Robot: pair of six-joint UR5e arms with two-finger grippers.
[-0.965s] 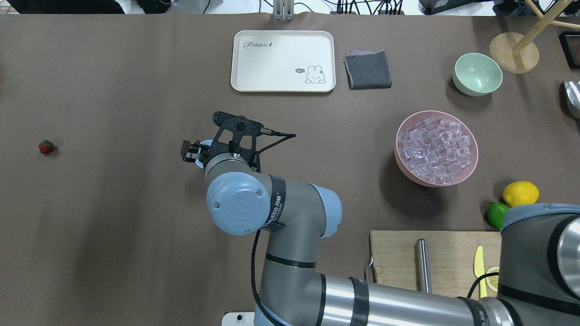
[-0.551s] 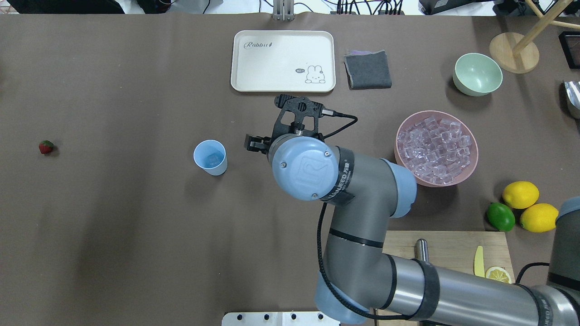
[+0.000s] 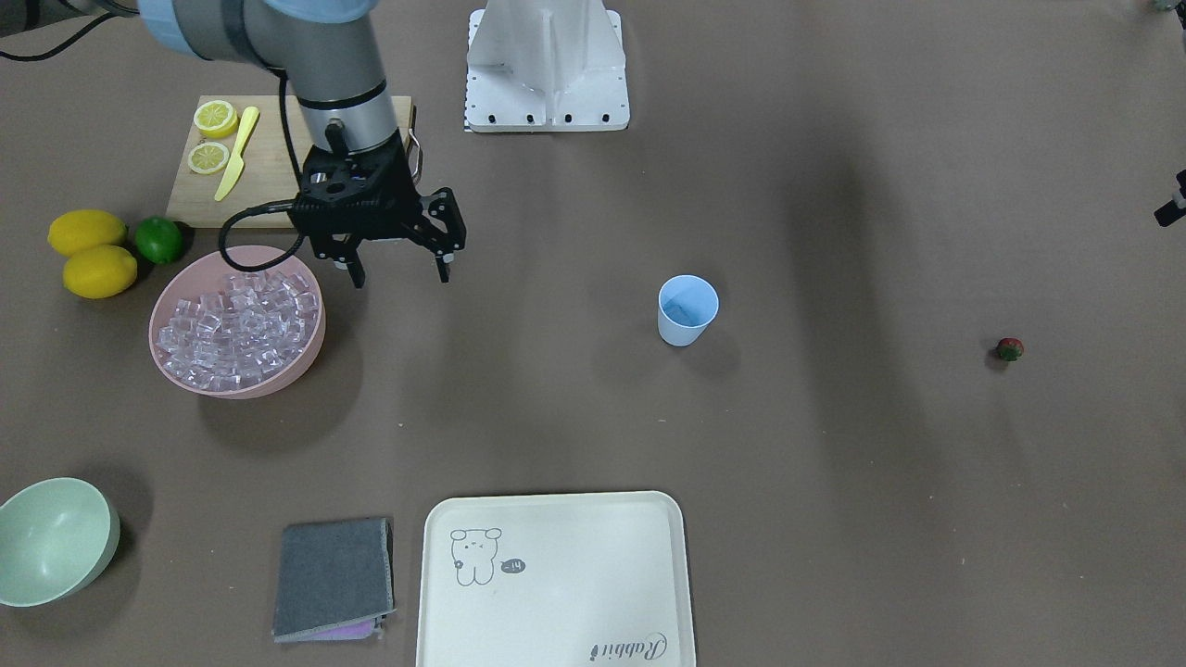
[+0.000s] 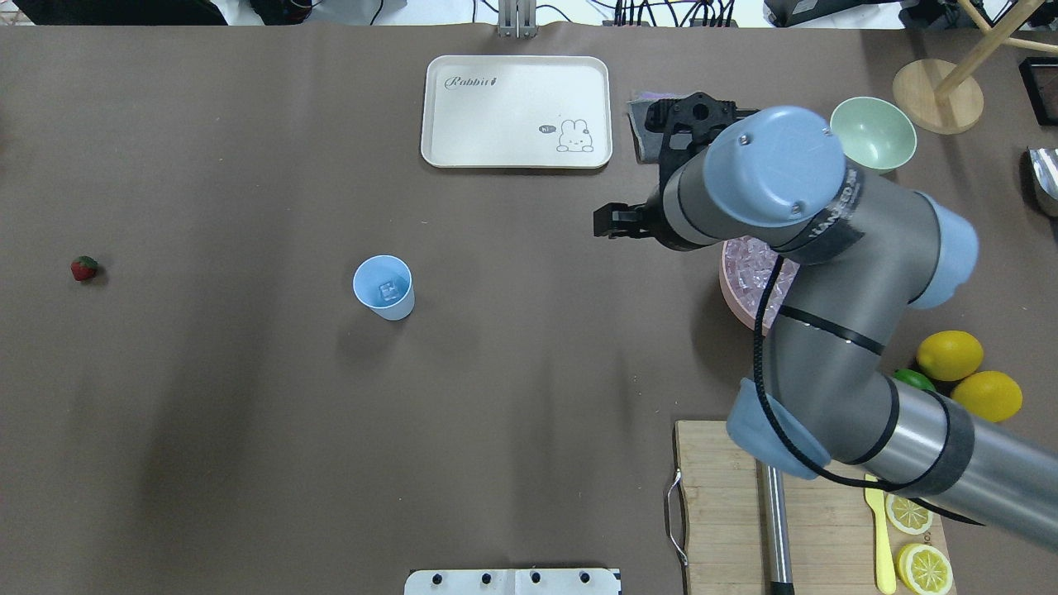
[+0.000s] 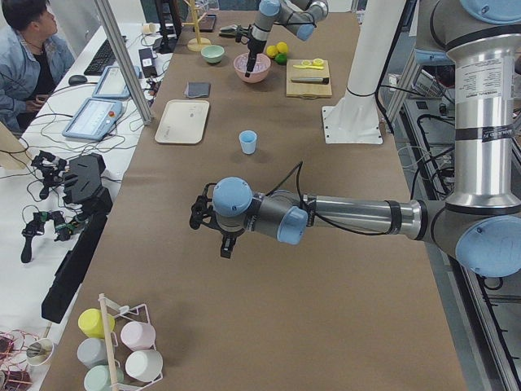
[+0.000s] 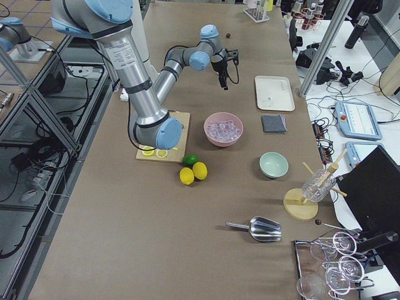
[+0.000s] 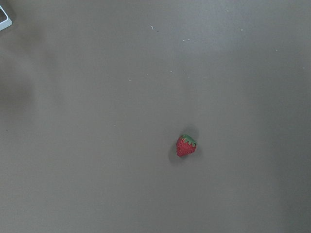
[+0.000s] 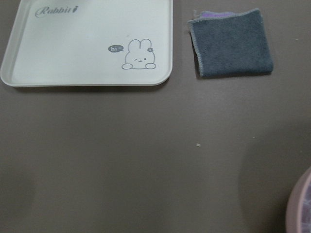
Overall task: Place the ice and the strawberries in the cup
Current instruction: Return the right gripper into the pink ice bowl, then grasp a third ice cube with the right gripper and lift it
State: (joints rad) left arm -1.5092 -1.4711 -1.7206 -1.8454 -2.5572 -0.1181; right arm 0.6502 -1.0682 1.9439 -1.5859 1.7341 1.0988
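The light-blue cup (image 4: 383,287) stands upright mid-table with one clear ice cube (image 4: 387,290) inside; it also shows in the front view (image 3: 687,310). The ice (image 3: 236,324) is piled in a pink bowl (image 3: 185,382). My right gripper (image 3: 401,278) is open and empty, held above the table just beside the bowl's rim on the cup side. The strawberry (image 4: 83,268) lies alone far to the left, and shows in the left wrist view (image 7: 186,145). My left gripper (image 5: 213,232) shows only in the exterior left view, and is open and empty.
A cream rabbit tray (image 4: 517,111) and a folded grey cloth (image 8: 231,43) lie at the far side. A pale green bowl (image 3: 51,542), two lemons (image 3: 88,250), a lime (image 3: 159,239) and a cutting board (image 3: 269,176) with lemon slices and a yellow knife surround the pink bowl.
My right arm has swung right from over the cup to the pink bowl. The cup is uncovered and holds one cube.
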